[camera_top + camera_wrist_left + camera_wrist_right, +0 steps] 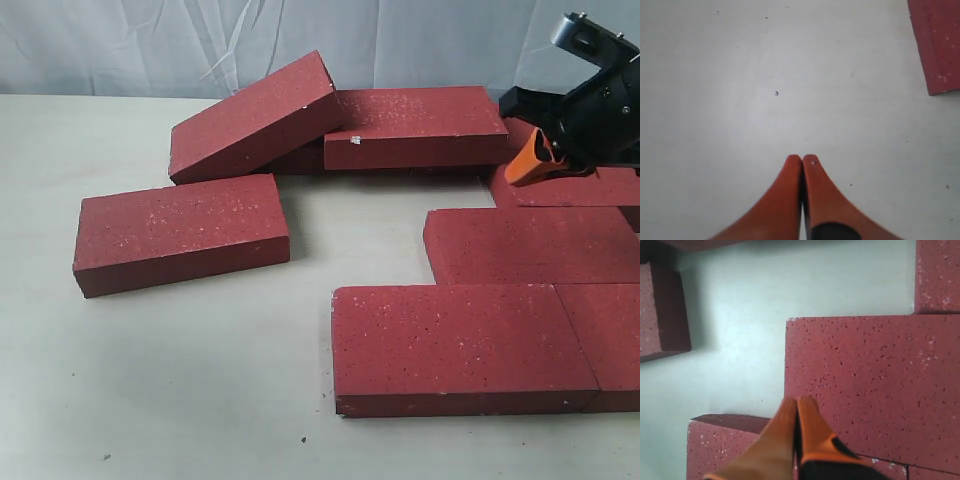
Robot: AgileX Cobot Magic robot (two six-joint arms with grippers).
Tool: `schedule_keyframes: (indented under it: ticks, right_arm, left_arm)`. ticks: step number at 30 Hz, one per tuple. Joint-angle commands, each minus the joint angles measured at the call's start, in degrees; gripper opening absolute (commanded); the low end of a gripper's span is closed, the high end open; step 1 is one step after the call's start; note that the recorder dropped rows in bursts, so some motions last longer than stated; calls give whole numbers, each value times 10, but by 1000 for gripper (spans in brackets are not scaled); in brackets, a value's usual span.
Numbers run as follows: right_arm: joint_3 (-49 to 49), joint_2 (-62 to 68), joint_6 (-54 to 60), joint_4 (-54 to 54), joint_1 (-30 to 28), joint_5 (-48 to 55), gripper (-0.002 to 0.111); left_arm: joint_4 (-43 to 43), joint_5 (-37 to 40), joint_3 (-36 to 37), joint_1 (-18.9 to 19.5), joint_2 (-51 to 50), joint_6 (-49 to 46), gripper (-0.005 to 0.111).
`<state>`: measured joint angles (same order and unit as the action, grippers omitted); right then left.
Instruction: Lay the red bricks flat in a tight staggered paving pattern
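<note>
On my exterior feed I see a pale, off-white bench (180, 380) with a smooth matte top. Behind its far edge hangs a wrinkled white sheet (130, 45), creased in long folds, filling the background. A few tiny dark specks (303, 438) lie on the bench near its front edge. My left wrist feed shows several more on the same pale surface.

The pale table (190, 390) carries the red bricks (530, 245), most lying flat. On the right they sit in staggered rows, the front brick (455, 345) touching its right-hand neighbour (612, 335); a lone brick (180, 235) lies flat well apart on the left. At the back a tilted brick (255, 115) leans on a flat brick (415, 125), and dark specks (303, 438) dot the bare surface.
</note>
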<state>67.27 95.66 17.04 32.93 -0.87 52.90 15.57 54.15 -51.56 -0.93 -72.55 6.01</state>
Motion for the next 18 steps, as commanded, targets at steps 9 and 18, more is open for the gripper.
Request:
schedule_keyframes:
  ticks: [9, 18]
  right_arm:
    - [-2, -5, 4, 11, 11, -11, -1]
    - [-2, -5, 9, -4, 43, -9, -1]
  left_arm:
    - [-134, -16, -111, 30, -189, -94, 0]
    - [-206, -108, -111, 49, -243, -94, 0]
